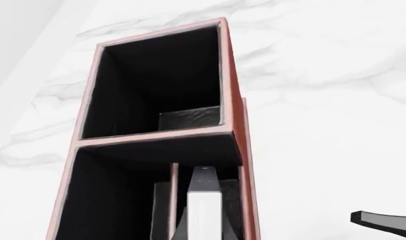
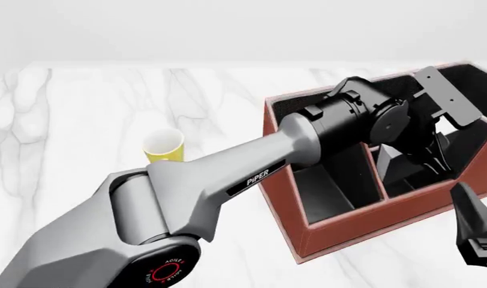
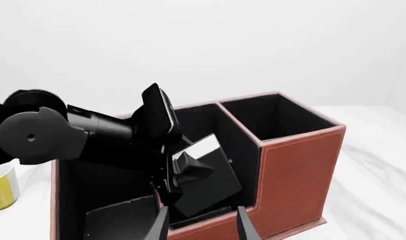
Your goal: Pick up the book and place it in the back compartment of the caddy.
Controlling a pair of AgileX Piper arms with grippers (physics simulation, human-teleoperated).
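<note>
1. While most of the scene is a white marbled surface (image 2: pixel 83 108), the right part of it carries the task's things.
2. Reaching in from the near left, the grey and black left arm (image 2: pixel 227 174) stretches across the front view, and its black wrist hangs over the caddy.
3. A reddish-brown caddy (image 2: pixel 331 231) with black lining stands on the surface to the right. Thin dividers split it into several cells, and one end has a taller, deeper cell.
4. A black book (image 3: pixel 206 182) with white page edges is tilted inside the caddy's rim, its lower end down among the dividers. From the left wrist view, its white edge (image 1: pixel 204 210) sits over a narrow cell beside a divider, with a large open cell beyond it. It appears to be clear of the cell floor, though the views do not settle that.
5. A yellow mug (image 2: pixel 165 148) stands upright on the surface, left of the caddy and apart from it, partly behind the arm.
6. Pressed against the covers, the left fingers (image 3: pixel 189 167) are clamped on the book.
7. Spread wide with nothing between them, the right fingers (image 3: pixel 246 227) hover near the caddy's front right corner, outside its wall.
</note>
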